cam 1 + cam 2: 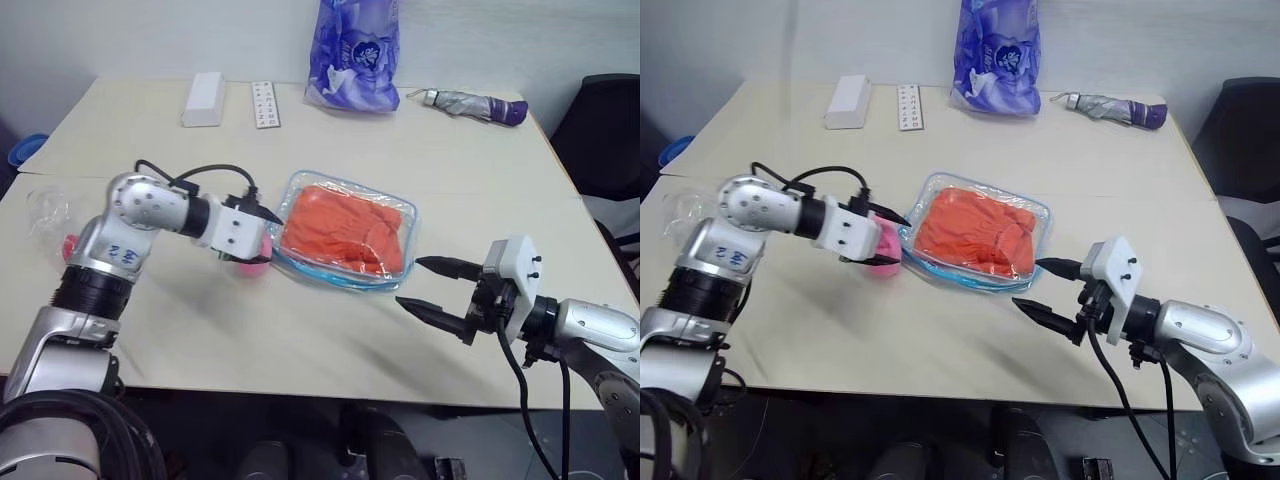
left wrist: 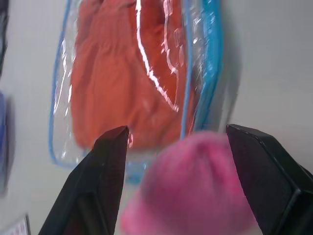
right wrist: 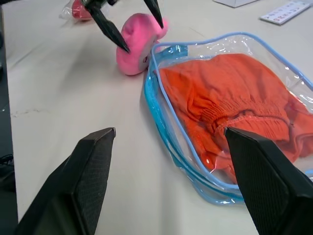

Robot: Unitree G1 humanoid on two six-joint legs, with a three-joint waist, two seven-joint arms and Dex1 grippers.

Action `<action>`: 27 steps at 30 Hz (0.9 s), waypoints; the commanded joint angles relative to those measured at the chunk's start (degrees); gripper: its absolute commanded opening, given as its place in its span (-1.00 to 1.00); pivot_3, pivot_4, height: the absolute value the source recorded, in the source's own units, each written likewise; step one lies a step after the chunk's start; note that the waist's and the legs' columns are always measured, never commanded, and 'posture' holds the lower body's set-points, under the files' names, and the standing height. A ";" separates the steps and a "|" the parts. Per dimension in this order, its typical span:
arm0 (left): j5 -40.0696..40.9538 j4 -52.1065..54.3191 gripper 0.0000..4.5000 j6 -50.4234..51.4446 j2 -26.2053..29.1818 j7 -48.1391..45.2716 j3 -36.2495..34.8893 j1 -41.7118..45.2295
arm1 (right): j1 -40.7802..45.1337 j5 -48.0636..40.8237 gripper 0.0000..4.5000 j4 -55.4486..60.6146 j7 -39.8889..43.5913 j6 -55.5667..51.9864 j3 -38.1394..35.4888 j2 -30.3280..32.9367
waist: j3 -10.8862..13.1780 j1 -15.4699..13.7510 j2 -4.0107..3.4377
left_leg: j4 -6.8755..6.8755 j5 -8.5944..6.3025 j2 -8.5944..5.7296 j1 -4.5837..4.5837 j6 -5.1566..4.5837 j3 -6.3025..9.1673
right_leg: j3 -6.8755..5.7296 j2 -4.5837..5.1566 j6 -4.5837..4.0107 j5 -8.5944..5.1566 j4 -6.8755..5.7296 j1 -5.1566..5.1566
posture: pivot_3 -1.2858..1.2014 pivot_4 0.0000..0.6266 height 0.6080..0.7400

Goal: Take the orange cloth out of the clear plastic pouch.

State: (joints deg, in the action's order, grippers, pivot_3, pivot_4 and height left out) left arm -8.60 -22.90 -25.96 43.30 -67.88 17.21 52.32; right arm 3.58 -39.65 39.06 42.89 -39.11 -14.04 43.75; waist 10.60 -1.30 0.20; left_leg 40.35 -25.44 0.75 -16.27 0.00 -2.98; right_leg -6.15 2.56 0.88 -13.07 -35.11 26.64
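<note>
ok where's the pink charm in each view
Left eye view: the pink charm is left of centre, under the left hand, at the pouch's left end.
Right eye view: left of centre too.
Left wrist view: bottom centre, between the fingers.
Right wrist view: top, left of centre.
Shared landmark: the pouch with the orange cloth.

The clear plastic pouch [image 1: 346,232], edged in light blue, lies flat on the bench with its pink fluffy charm [image 3: 137,43] alongside. Inside, the orange cloth [image 1: 342,231] sits crumpled, its gathered elastic band showing.
</note>
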 commanded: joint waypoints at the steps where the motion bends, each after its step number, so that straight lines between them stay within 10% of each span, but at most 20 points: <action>1: -6.29 -9.17 0.49 -6.23 1.15 5.11 0.91 3.88 | -0.39 -1.22 0.65 2.83 -1.39 -0.23 -2.02 0.80 | 0.00 0.15 0.01 | -0.06 0.00 -0.02 -0.01 0.00 -0.01 | 0.07 -0.04 0.00 0.00 0.00 -0.01 | 0.03 -0.52 1.00; 9: -10.38 -26.00 0.49 -11.22 8.31 10.17 0.02 9.92 | -4.83 -0.83 0.65 3.95 -1.81 1.09 -3.90 0.64 | -0.01 0.52 0.03 | -0.24 -0.01 0.07 0.10 -0.02 -0.02 | 0.10 -0.04 0.00 0.00 -0.03 0.00 | 0.03 -0.52 1.00; 16: 8.58 -8.26 0.49 5.90 1.06 -6.59 -4.84 8.61 | -5.23 -0.25 0.65 3.27 -0.13 2.63 -2.55 1.66 | -0.03 -0.67 0.06 | 0.07 -0.13 -0.07 -0.07 -0.35 0.00 | -0.37 -0.02 0.02 0.01 0.07 0.01 | 0.03 -0.52 1.00; 27: 0.42 -10.56 0.49 -0.40 -7.02 -2.56 1.46 6.63 | -4.35 -0.31 0.65 2.84 1.36 2.43 -2.05 2.57 | -0.02 0.05 0.07 | 0.29 -0.21 -0.03 -0.02 -0.42 -0.13 | 0.19 -0.01 0.30 0.17 0.09 -0.17 | 0.03 -0.52 1.00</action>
State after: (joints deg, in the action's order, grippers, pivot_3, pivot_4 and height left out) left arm -8.09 -32.77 -25.48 36.45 -70.71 18.95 57.81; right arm -1.31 -39.64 40.52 44.35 -37.47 -15.91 45.65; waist 10.58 -1.25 0.26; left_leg 40.64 -25.65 0.75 -16.30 -0.42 -3.14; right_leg -5.94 2.54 1.18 -12.90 -35.03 26.47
